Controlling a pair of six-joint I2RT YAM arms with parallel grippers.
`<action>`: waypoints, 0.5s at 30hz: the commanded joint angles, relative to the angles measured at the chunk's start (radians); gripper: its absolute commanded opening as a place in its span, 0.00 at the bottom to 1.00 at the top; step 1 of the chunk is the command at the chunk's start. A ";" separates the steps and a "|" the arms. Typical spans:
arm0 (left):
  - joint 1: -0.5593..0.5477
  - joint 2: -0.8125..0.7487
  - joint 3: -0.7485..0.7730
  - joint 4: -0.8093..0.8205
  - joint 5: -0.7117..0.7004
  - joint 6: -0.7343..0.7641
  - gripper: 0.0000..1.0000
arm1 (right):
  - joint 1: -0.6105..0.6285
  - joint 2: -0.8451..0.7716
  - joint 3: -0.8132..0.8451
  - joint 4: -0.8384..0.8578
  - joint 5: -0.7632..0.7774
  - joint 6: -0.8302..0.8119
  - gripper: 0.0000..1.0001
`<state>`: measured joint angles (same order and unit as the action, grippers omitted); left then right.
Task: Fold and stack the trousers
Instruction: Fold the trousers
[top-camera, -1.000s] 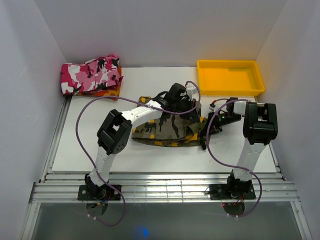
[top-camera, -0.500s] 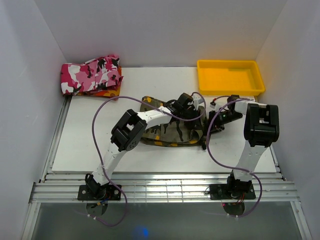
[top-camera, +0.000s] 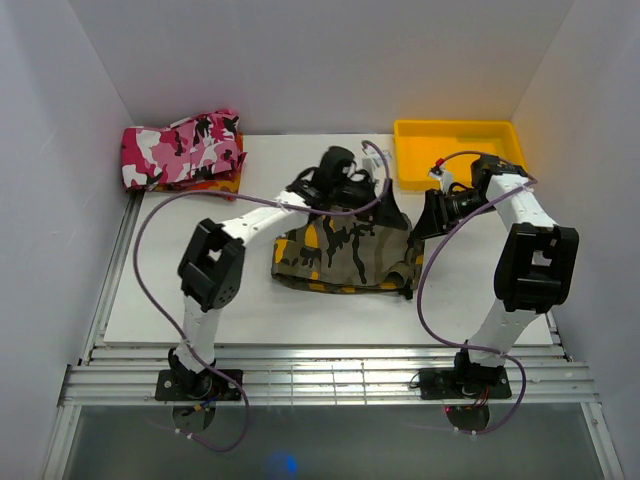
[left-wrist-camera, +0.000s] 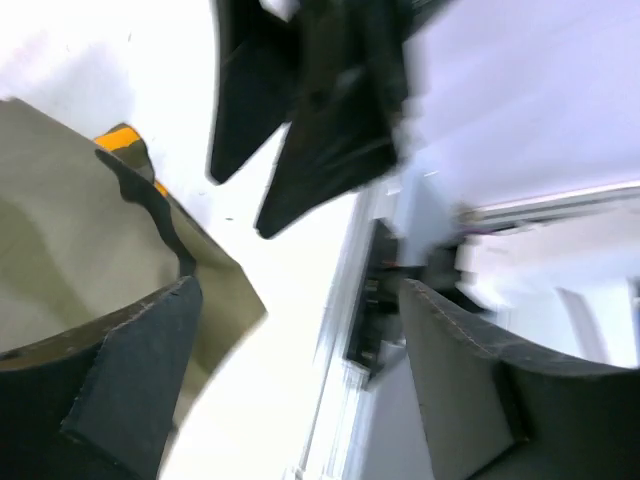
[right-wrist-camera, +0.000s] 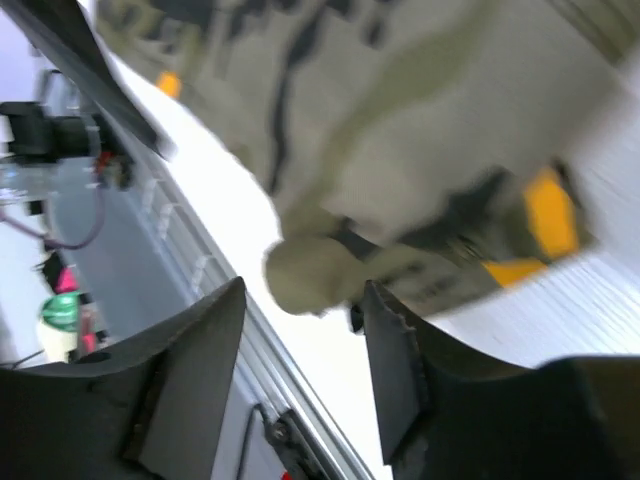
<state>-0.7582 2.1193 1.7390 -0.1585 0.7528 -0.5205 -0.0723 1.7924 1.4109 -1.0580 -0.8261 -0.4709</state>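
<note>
At the left pincer (top-camera: 350, 192): spread wide, clamping nothing, with a corner of the olive cloth, white tabletop and the metal rail showing between the two dark fingers (left-wrist-camera: 130, 380) in the left wrist view. Hovers at the far edge of the trousers (top-camera: 345, 250), with olive cloth lying towards one side of the gap; hard to tell through the blur whether it touches a finger.

At the right pincer (top-camera: 422, 220): parted about halfway, likewise gripping nothing. Points down and inward at the right end of the trousers, close beside it. From the right wrist view, a rounded olive fold just beyond the gap between the fingers (right-wrist-camera: 190, 380), not pinched by them.

As for the trousers: folded into a compact bundle near the middle of the white tabletop (top-camera: 170, 280), with both pincers at its right end, nearer than the yellow tray (top-camera: 460, 126) and well apart from the pink camouflage garment (top-camera: 180, 150) in the far left corner
</note>
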 joint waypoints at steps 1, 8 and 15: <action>0.185 -0.247 -0.131 0.117 0.210 -0.088 0.93 | 0.058 0.004 0.054 -0.039 -0.198 0.046 0.58; 0.450 -0.409 -0.407 0.065 0.417 -0.018 0.98 | 0.193 0.082 0.024 0.084 -0.329 0.143 0.83; 0.548 -0.404 -0.752 0.121 0.462 0.015 0.98 | 0.181 0.191 -0.177 0.165 -0.176 0.146 0.86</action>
<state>-0.2279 1.7191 1.0973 -0.0650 1.1328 -0.5205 0.1242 1.9453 1.2938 -0.9279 -1.0496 -0.3416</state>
